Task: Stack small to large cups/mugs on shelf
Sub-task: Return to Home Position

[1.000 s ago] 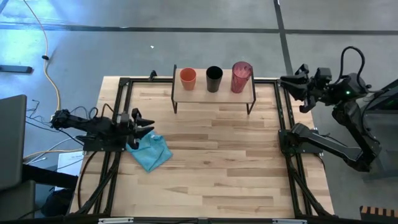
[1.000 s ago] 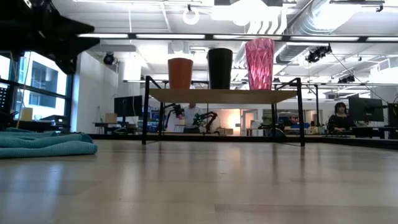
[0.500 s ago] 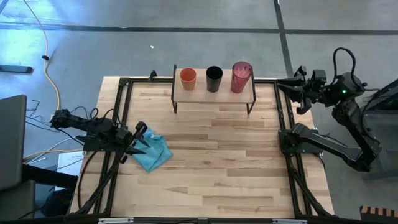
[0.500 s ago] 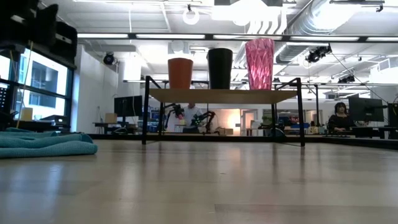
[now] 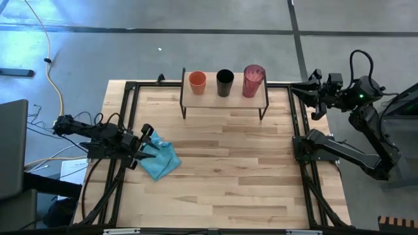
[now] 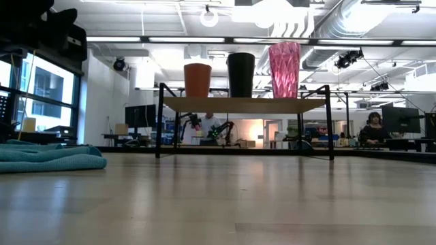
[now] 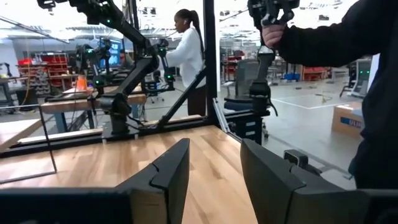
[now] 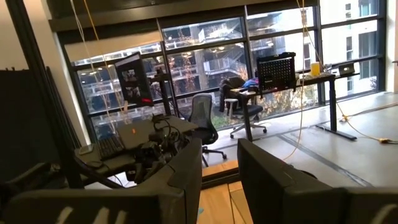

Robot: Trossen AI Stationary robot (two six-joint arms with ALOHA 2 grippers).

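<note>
The left gripper (image 5: 150,145) had dropped back, fingers spread; the right gripper (image 5: 305,100), spread too, was nearer the shelf (image 5: 212,101), at its three o'clock.

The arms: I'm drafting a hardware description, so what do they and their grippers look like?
Both the left arm and right arm are black, slim and jointed. A black cable loops over the right arm, beside a small green light. The left gripper and right gripper each have two dark, wedge-shaped fingers.

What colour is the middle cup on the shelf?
Black. The middle cup shows best in the low view, between the orange cup and the pink-red tumbler.
</note>
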